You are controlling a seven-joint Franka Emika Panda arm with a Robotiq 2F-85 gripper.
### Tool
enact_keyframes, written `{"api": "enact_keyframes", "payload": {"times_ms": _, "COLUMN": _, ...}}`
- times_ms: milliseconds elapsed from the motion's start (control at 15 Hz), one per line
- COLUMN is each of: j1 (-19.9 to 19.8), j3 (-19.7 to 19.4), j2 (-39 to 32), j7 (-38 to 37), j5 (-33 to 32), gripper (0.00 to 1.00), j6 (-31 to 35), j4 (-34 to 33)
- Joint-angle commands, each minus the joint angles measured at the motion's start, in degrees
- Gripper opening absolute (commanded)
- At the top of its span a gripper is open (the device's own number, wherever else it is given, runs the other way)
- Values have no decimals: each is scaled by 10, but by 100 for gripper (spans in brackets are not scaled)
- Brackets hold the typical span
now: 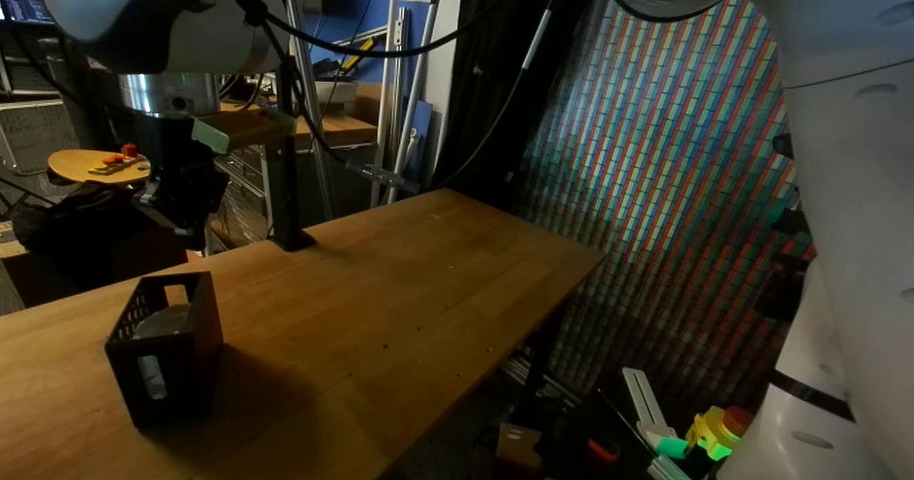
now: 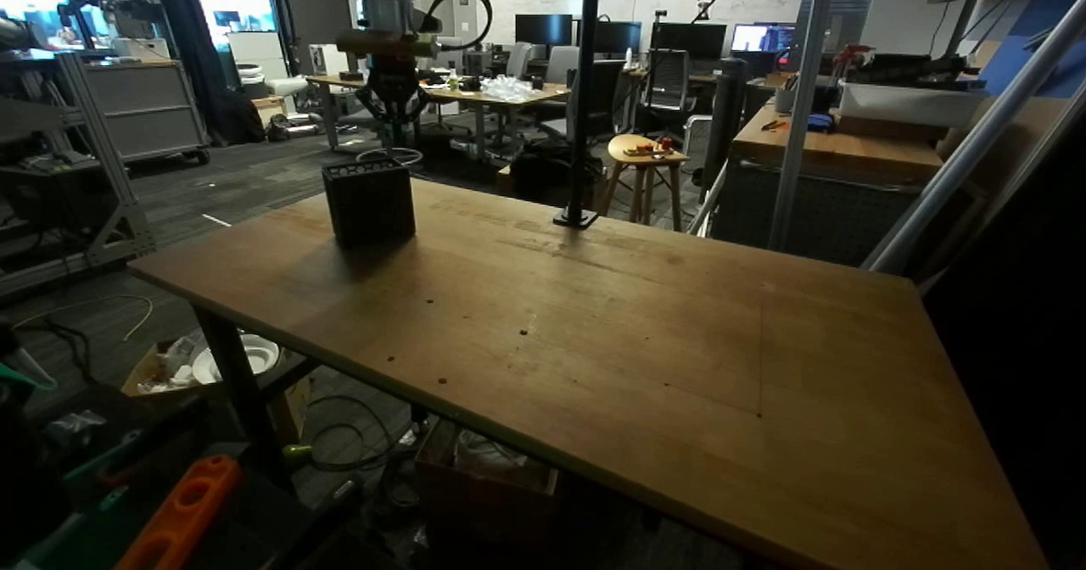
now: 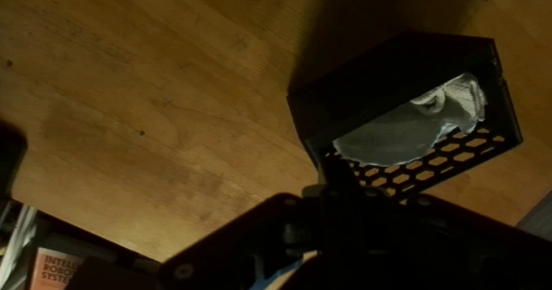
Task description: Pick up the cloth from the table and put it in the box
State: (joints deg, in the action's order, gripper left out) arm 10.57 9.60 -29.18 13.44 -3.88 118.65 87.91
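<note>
Through the wrist view I find the cloth (image 3: 461,102) lying inside the box (image 3: 362,96), its wrinkled folds toward one end; the smooth, rounded grey stretch next to them may be more of the cloth, though I can't be sure from here; my claw (image 3: 338,171) sits closed, jaws together, with nothing that I can see in its grip; in an exterior view I have the box (image 1: 187,380) upright on the desk (image 1: 357,308), something pale showing within its walls and through the cutout in its side, the claw hanging higher up and apart from it; in an exterior view the solid side of the box (image 2: 371,205) hides what it holds, and the claw hangs above with no cloth dangling that I can make out; I'd judge both the pick-up and the placing done, and what's left for me looks like no more than backing the claw away
</note>
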Motion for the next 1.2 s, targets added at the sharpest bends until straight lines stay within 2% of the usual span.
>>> {"api": "enact_keyframes", "payload": {"times_ms": 0, "j1": -8, "j3": -17, "j2": 51, "j7": -85, "j5": 17, "gripper": 2, "j6": 47, "j4": 67}}
{"api": "enact_keyframes", "payload": {"times_ms": 467, "j1": -6, "j3": -45, "j2": 97, "j7": -235, "j5": 17, "gripper": 3, "j6": 186, "j4": 161}}
{"api": "enact_keyframes", "payload": {"times_ms": 533, "j1": -5, "j3": -46, "j2": 102, "j7": -247, "j5": 15, "gripper": 8, "j6": 213, "j4": 174}}
{"api": "enact_keyframes", "payload": {"times_ms": 600, "j1": -9, "j3": -41, "j2": 66, "j7": -215, "j5": 13, "gripper": 4, "j6": 165, "j4": 126}}
{"api": "enact_keyframes", "payload": {"times_ms": 733, "j1": -9, "j3": -42, "j2": 76, "j7": -230, "j5": 13, "gripper": 8, "j6": 191, "j4": 146}}
{"api": "enact_keyframes", "payload": {"times_ms": 1133, "j1": -8, "j3": -42, "j2": 84, "j7": -238, "j5": 13, "gripper": 8, "j6": 199, "j4": 158}}
